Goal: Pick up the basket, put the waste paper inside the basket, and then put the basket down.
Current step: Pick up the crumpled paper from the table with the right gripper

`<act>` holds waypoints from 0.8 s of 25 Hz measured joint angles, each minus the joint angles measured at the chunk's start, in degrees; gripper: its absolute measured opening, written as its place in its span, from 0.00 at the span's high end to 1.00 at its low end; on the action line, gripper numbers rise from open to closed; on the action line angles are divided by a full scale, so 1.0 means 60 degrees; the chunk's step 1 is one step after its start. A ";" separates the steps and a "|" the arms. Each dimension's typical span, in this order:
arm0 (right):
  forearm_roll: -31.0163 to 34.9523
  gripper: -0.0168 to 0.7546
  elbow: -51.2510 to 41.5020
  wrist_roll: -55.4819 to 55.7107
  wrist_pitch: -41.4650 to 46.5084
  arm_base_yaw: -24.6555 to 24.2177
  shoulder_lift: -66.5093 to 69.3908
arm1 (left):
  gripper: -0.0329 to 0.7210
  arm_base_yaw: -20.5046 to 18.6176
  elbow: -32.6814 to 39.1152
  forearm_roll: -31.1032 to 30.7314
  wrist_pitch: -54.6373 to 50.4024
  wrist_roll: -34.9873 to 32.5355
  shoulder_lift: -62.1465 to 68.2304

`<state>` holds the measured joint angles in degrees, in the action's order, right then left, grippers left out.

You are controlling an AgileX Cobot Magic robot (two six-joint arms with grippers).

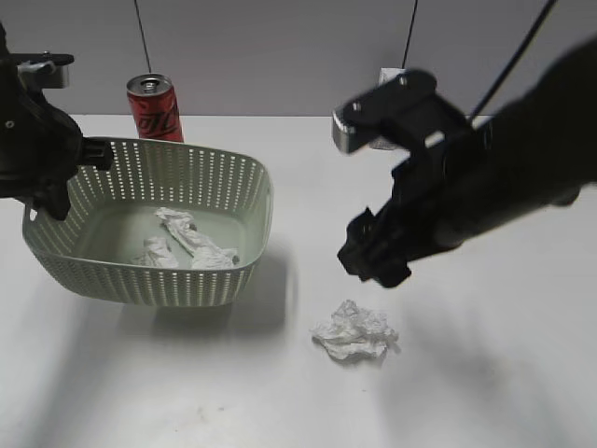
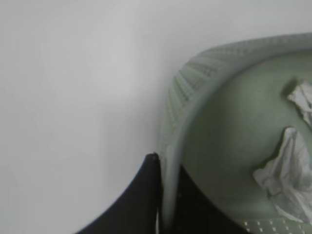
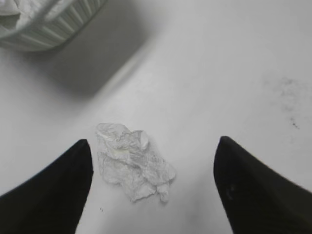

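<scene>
So the left gripper (image 2: 163, 195) has its fingers (image 2: 146, 190) pinched on the rim of the basket (image 1: 233, 182), holding it tilted with a shadow underneath, so I'd say it's lifted off the worktop (image 1: 485, 373). Pick-up step looks done. Inside it I count two wads of waste paper (image 1: 187, 243), maybe tangled together, hard to separate cleanly. A red soda can (image 1: 154, 107) stands behind the basket, just one. Moving right, one more wad (image 1: 354, 331) lies on the worktop, apart from the basket. The right gripper (image 3: 153, 180) hangs above it, fingers spread wide with the wad between them, holding nothing. So roughly two in, one left, then set the basket down.
</scene>
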<state>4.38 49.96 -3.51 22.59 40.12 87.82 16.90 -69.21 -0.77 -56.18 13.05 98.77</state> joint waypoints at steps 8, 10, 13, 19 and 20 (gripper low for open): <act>-0.0009 0.22 -0.1754 0.0203 -0.4000 0.0000 0.1275 | 0.96 -0.0033 0.0000 0.0320 -0.0010 -0.0009 0.0000; -0.0009 0.22 -0.1754 0.0210 -0.4239 0.0000 0.1777 | 0.96 -0.0033 0.0000 0.0465 -0.0003 -0.0009 0.0000; -0.0009 0.22 -0.1772 0.0210 -0.4287 0.0000 0.2367 | 0.96 -0.0033 0.0008 0.0542 -0.0003 -0.0009 0.0000; -0.0002 0.38 -0.1772 0.0210 -0.4283 0.0000 0.2547 | 0.96 -0.0033 0.0008 0.0550 0.0153 -0.0016 0.0000; -0.0002 0.44 -0.1772 0.0210 -0.4263 0.0000 0.2547 | 0.96 -0.0033 0.0008 0.0553 0.0198 -0.0016 0.0000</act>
<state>4.37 39.33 -2.25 -2.98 40.12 103.10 16.70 -69.16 2.55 -55.00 12.95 98.77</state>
